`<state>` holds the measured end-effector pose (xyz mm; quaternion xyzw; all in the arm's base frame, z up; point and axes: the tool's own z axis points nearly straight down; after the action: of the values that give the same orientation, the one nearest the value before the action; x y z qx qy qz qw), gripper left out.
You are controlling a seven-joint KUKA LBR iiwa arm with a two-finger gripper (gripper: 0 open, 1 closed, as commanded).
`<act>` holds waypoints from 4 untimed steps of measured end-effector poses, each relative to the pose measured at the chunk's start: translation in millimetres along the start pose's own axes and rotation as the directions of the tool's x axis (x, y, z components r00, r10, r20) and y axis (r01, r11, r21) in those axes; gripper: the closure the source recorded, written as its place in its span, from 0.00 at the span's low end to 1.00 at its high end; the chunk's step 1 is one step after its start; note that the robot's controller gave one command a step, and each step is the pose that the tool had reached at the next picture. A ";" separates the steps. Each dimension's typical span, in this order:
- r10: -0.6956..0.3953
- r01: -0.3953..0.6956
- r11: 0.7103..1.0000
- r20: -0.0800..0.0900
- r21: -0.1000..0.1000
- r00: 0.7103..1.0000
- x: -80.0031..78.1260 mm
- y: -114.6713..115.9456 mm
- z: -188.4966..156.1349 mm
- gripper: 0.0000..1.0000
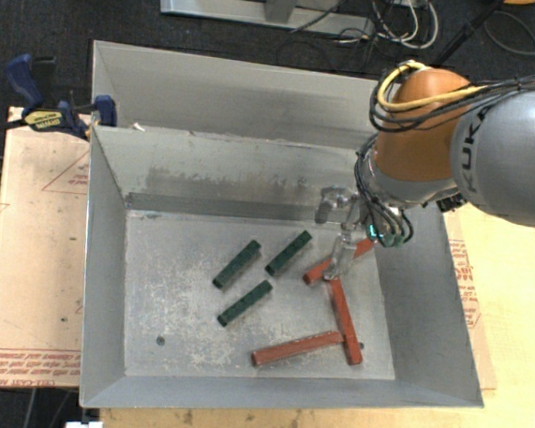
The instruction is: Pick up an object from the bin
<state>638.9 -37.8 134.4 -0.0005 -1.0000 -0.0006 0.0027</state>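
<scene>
The gripper (341,262) sits in front of a short red block (316,272) near the bin's right wall and covers its middle. What I see of the block is its lower-left end and a bit of red beside the wrist. I cannot tell whether the gripper touches it. Where that block meets the upper end of a long red bar (344,321), I cannot tell if the two touch. The orange cover (426,130) hides the far right corner of the bin (105,240). The arm (527,158) is cut off by the right edge. A dark speck (159,341) on the floor is too small to name.
</scene>
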 end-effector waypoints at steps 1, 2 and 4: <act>-0.348 0.348 0.938 0.004 0.003 0.938 -13.0 -45.9 66.0 0.00; -0.346 0.346 0.938 0.008 0.003 0.938 -13.9 -45.2 65.5 0.00; -0.343 0.343 0.939 0.010 0.003 0.939 -15.7 -44.3 64.5 0.00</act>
<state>654.2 -82.1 69.8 0.1737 -0.9848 -0.0005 -0.0023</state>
